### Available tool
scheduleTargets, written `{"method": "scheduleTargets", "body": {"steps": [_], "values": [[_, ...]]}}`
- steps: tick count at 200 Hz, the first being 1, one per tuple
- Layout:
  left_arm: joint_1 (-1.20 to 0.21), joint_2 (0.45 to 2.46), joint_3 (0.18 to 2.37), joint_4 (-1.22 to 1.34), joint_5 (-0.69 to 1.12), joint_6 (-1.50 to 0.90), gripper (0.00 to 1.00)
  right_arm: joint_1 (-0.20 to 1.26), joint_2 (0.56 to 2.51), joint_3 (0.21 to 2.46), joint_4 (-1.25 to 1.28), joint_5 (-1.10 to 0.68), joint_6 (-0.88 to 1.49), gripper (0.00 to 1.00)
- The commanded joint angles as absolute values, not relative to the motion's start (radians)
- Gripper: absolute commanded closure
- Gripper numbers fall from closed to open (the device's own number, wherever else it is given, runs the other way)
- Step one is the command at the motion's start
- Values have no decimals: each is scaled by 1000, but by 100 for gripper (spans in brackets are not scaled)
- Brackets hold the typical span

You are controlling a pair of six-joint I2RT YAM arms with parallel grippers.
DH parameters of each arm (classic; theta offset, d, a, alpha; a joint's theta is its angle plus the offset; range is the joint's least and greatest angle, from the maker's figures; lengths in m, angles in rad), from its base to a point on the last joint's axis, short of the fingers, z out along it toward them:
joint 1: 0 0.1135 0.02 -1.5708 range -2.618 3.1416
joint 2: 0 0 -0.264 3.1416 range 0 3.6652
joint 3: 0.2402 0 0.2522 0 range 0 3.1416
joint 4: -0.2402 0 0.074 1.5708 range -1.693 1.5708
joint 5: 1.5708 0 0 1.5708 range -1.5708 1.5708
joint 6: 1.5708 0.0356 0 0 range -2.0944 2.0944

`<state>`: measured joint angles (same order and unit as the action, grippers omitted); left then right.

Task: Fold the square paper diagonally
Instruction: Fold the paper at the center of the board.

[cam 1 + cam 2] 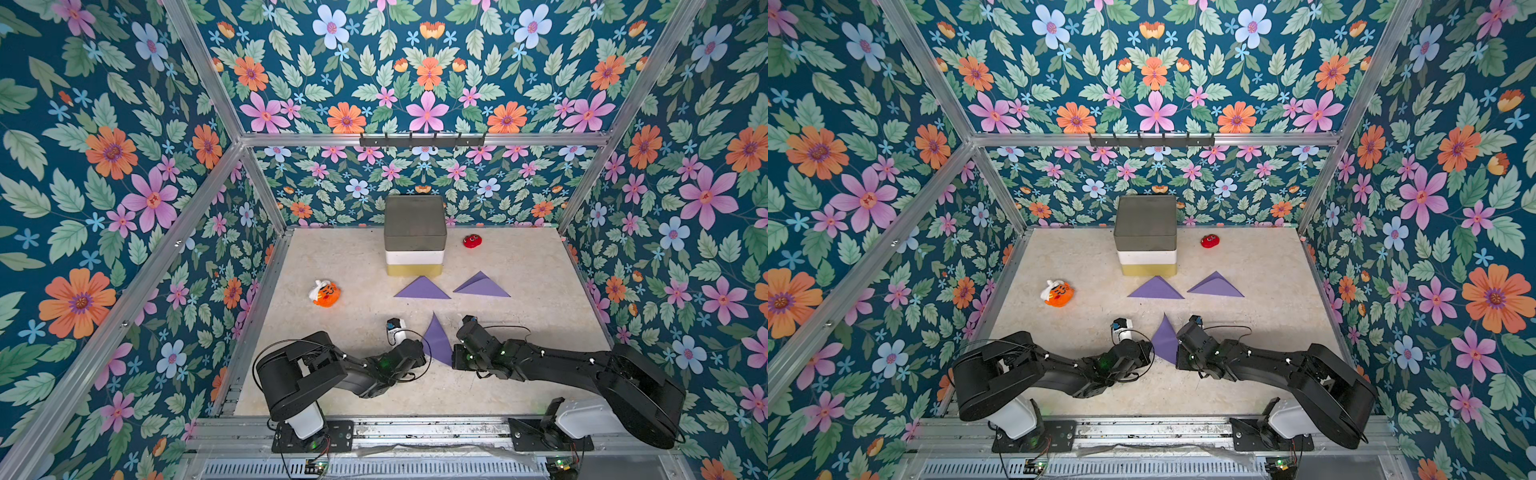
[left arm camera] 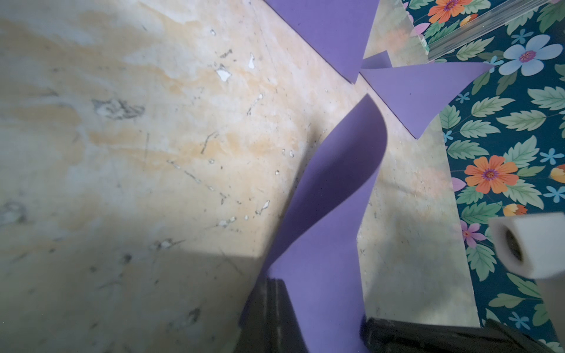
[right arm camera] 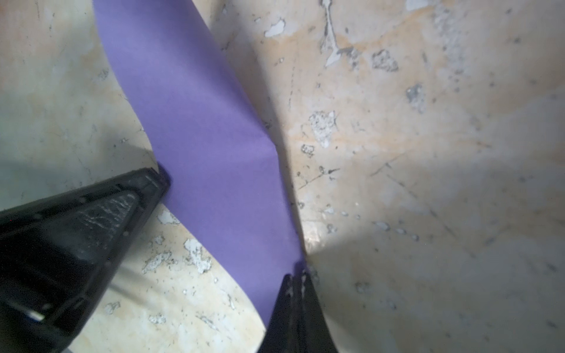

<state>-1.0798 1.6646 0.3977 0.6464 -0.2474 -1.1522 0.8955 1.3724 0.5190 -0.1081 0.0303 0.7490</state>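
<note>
Marble tabletop [image 1: 353, 266] | purple paper [image 1: 437, 343] curled, twisted, raised | left jaws and right jaws each clamped on it

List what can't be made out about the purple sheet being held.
- left gripper, right gripper: depth of each pinch, masked by the closed jaws in the wrist views.
- held purple paper: near corners hidden under both grippers in both top views; right wrist view crops its far end.
- red toy: too small in both top views to identify.
</note>
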Motion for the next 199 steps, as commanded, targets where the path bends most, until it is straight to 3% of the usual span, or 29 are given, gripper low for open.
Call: {"method": "scheduleTargets", "body": {"steps": [1, 60, 199], "values": [[-1079, 1682, 372, 241, -196, -1150, 100, 894, 1343, 519, -277, 112, 769, 100], [-1084, 1668, 363, 243, -201, -1152, 100, 894, 1270, 620, -226, 20, 778, 100], [-1088, 1680, 357, 242, -214, -1167, 100, 947, 1424, 568, -260, -3, 805, 100]]}}
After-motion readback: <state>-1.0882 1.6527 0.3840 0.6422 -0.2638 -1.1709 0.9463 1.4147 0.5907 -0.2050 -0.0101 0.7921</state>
